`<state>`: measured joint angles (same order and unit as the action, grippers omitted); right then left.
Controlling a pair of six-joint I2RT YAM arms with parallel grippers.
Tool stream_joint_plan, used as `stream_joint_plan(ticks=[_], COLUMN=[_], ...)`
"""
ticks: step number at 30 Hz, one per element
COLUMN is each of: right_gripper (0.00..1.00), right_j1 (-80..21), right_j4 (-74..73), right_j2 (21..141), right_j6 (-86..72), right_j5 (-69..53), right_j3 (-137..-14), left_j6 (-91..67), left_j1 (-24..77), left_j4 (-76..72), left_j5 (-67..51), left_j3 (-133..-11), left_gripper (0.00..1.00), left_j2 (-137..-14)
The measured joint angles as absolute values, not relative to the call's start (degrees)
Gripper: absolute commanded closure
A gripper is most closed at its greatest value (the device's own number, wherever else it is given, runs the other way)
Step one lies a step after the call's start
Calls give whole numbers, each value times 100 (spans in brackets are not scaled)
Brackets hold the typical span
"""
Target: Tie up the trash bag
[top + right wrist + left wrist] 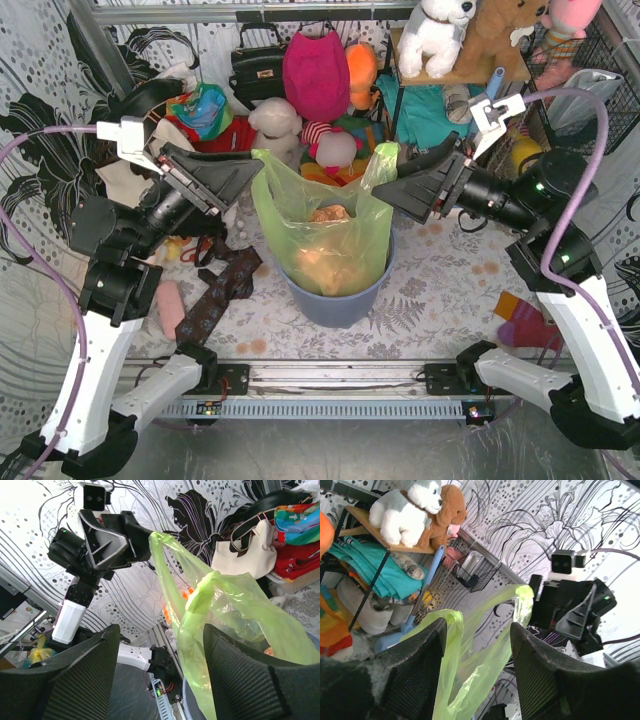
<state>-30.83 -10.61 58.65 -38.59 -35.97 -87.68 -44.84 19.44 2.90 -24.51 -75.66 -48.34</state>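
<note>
Top: trash bag (330,240) sits in the blue-grey bin (335,300) at frame centre with two handles standing up; left gripper (252,170) has its tip at the upper-left handle and right gripper (385,190) at the upper-right one, jaw state unreadable from here. Left wrist: fingers (415,670) spread, green handle strip runs up through the gap close to the left-of-frame finger, not pinched. Right wrist: fingers (85,680) spread, handle rises through the gap at centre, bag body fills the right of frame.
</note>
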Motion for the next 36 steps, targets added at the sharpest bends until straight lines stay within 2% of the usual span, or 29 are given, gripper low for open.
stream_joint_plan(ticks=[9,14,20,28,36], right_gripper=[32,32,31,30,31], right_j1=[-3083,-3083,-3083,-3083,-3083], right_j4=[-1155,-1203,-1247,-1463,-1531], right_j2=[5653,5712,5714,5714,5688], right_j6=[-3861,-3859,-3859,-3815,-3815], right_j5=[-3575,-3570,-3546,-3452,-3402], right_j3=[-8731,-8731,-8718,-8772,-8829], left_j6=[-3715,-3107,-2823,-3203,-3699], left_j1=[1944,1944,1944,1944,1938], left_j4=[1680,2598,2961,2469,1540], left_j5=[-2665,-2305,-2296,-3710,-4735], left_j3=[-8261,-8833,-8855,-8132,-8093], left_gripper=[32,27,26,44,53], left_j2=[-5026,-5188,-5393,-5833,-5575])
